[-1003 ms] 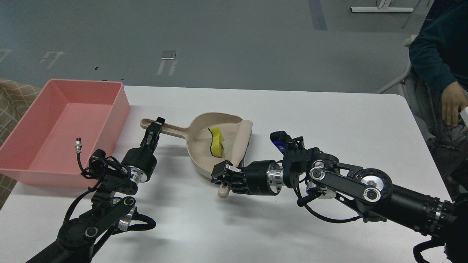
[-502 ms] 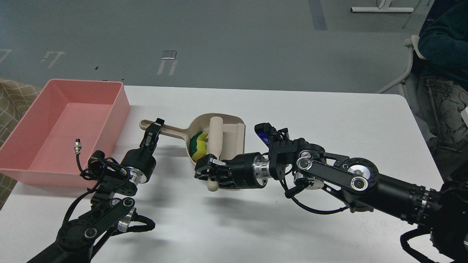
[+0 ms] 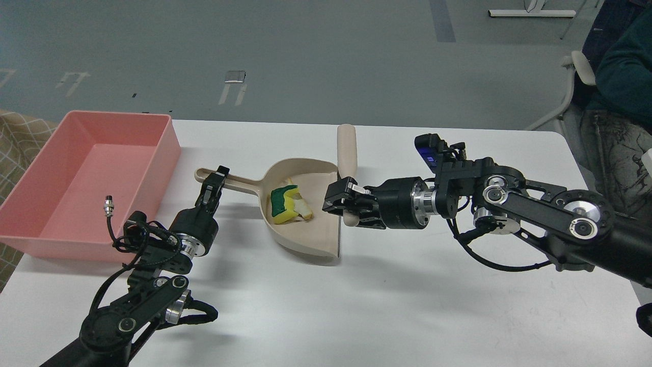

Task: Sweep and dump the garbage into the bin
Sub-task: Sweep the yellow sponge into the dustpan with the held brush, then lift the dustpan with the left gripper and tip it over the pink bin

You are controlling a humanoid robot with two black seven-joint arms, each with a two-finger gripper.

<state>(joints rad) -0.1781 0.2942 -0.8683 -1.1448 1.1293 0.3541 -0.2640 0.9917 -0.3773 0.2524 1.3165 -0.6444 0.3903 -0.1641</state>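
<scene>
The beige dustpan [image 3: 316, 232] lies mid-table, its long handle [image 3: 239, 182] pointing left. My left gripper [image 3: 213, 184] is shut on that handle. Inside the pan, near its back wall, lie the yellow sponge chunk with a green face [image 3: 281, 205] and the pale beige strip [image 3: 303, 209]. My right gripper [image 3: 342, 200] is shut on a beige brush stick [image 3: 347, 150], held upright at the pan's right rim, apart from the garbage. The pink bin [image 3: 91, 178] stands at the left edge of the table and holds no scraps.
A person [image 3: 619, 92] sits at the far right by the table's corner. A loose cable with a metal plug [image 3: 108, 204] sticks up from my left arm in front of the bin. The white table [image 3: 387, 306] spreads bare toward the front and right.
My right gripper pushed the brush left across the pan, shoving the scraps to the back wall, then drew back right and lifted the brush out. The left gripper stayed put.
</scene>
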